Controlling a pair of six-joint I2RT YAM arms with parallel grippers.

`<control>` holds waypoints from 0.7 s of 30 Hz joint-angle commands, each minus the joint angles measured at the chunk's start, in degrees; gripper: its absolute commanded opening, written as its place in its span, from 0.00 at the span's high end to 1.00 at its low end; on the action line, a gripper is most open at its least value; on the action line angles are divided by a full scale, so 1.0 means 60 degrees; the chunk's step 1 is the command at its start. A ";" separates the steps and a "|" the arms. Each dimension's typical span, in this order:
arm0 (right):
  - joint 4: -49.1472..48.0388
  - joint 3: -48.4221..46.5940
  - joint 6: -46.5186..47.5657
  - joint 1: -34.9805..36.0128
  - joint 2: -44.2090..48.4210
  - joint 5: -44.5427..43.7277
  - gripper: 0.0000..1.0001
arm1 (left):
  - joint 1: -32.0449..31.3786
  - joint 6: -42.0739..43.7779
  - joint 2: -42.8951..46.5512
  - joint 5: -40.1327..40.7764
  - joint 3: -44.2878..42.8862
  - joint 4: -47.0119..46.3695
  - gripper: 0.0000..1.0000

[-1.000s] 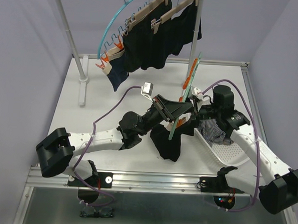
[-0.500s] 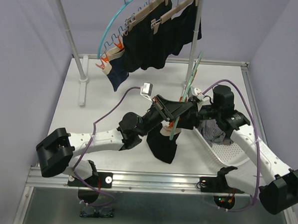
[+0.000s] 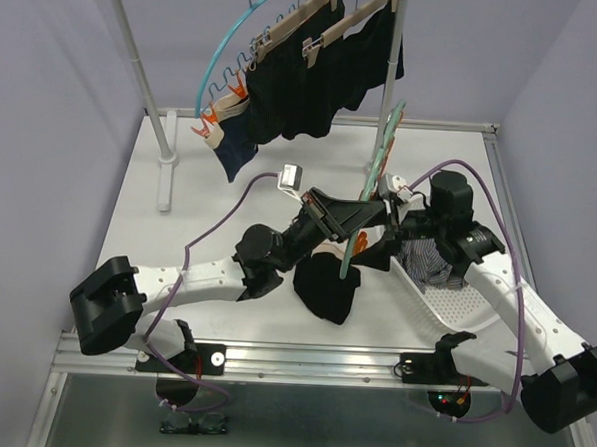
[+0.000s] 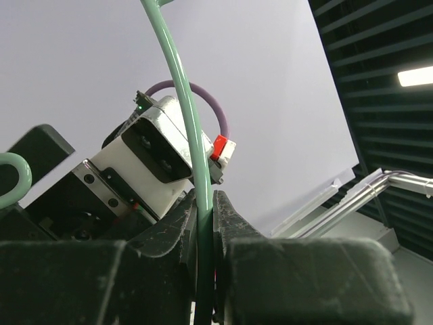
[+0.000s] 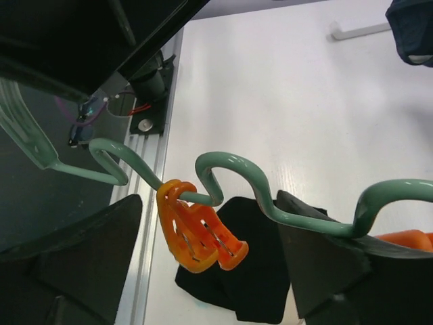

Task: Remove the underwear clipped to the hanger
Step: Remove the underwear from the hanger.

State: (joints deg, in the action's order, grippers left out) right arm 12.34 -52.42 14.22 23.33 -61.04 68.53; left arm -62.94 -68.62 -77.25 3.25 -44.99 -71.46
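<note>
My left gripper (image 3: pixel 346 236) is shut on the pale green wire hanger (image 3: pixel 385 148) and holds it upright over the table's middle; in the left wrist view the wire (image 4: pixel 193 128) runs straight up between the closed jaws (image 4: pixel 203 223). A black pair of underwear (image 3: pixel 323 288) lies in a heap on the table below the hanger. My right gripper (image 3: pixel 383 236) is open beside the hanger's lower end. In the right wrist view its fingers (image 5: pixel 91 261) stand wide apart around the hanger (image 5: pixel 237 172), an empty orange clip (image 5: pixel 197 233) hangs from the wire, and the black underwear (image 5: pixel 254 288) lies beneath.
A clothes rack (image 3: pixel 146 75) stands at the back with several black garments (image 3: pixel 311 79) clipped on wooden hangers and a blue hanger (image 3: pixel 219 54). A white basket (image 3: pixel 454 307) at the right holds a checked garment (image 3: pixel 429 262).
The black underwear has come off the green hanger and dropped from hanging to a heap on the table. The hanger has kept about the same slant.
</note>
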 commanded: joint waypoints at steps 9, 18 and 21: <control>0.1208 -0.0373 0.1056 -0.0051 0.0885 -0.0991 0.00 | -0.0116 0.1079 0.1888 0.0352 0.0614 -0.1934 1.00; 0.3464 -0.0564 0.2888 -0.0109 0.1689 -0.2674 0.00 | -0.0101 0.1709 0.3192 0.0309 0.0980 -0.0016 1.00; 0.3802 -0.0477 0.3137 -0.0197 0.2129 -0.3524 0.00 | -0.0116 0.1973 0.3763 0.0075 0.0995 0.0907 1.00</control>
State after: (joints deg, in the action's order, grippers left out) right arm 30.61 -52.56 28.71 22.85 -51.77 54.63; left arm -63.31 -60.69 -59.00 5.74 -38.89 -66.72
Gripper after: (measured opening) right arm 0.999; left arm 0.199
